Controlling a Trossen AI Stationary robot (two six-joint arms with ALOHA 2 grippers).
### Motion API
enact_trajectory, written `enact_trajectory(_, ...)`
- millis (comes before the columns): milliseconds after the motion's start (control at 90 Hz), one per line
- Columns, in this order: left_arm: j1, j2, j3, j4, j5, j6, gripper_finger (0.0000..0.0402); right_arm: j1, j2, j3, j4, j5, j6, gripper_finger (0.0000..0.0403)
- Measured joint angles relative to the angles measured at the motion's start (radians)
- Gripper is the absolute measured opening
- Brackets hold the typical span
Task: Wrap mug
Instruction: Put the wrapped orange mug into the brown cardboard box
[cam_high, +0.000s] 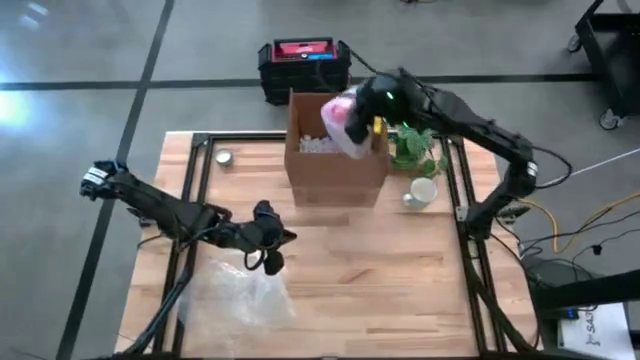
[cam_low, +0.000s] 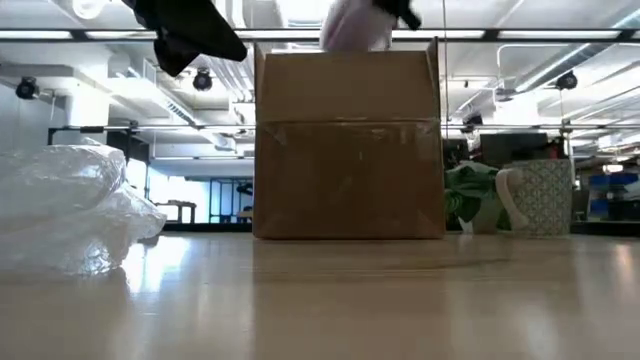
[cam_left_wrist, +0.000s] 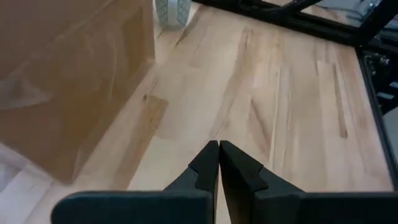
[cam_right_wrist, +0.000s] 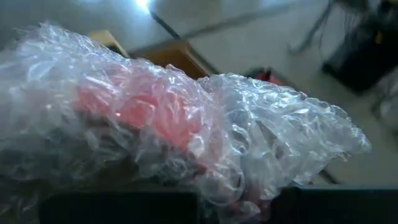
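Mug, pink, swaddled in clear bubble wrap (cam_high: 345, 118), hangs over the open top of the brown cardboard box (cam_high: 335, 165) at the desk's far edge, carried by the right gripper (cam_high: 372, 120); in the right wrist view the bundle (cam_right_wrist: 155, 118) hides the fingertips, so the grip width cannot be read, though the gripper evidently has the bundle. Working near to far: a loose crumpled sheet of clear bubble wrap (cam_high: 235, 295) lies at the near left corner of the light wooden desk (cam_high: 400, 290). Just beyond it the left gripper (cam_high: 272, 250) hovers above the desk, fingers pressed together on nothing, as the left wrist view confirms (cam_left_wrist: 219, 163). Past the box's right side stand a white patterned ceramic mug (cam_high: 422, 192) and a green leafy plant (cam_high: 415, 148); a small round metal lid (cam_high: 224, 157) sits near the far left corner. Risks, judged: wrap is unsecured, so it may unfurl on release and bare the mug; a release off-centre could catch the box wall and tip the bundle outside.
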Motion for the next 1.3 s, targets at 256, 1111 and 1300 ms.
enact_trajectory(256,0.000,0.006,0.001,0.005,0.000,0.035,0.0000,-0.016,0.126,-0.003,-0.018,-0.059,0.041,0.0007)
enact_trajectory(1111,0.000,0.006,0.002,0.054,0.001,0.050,0.0000,-0.049,0.209,-0.009,-0.050,-0.040,0.268,0.0009)
enact_trajectory(1300,0.000,0.005,0.002,0.072,0.001,0.050,0.0000,-0.050,0.231,-0.014,-0.027,-0.063,0.378,0.0009)
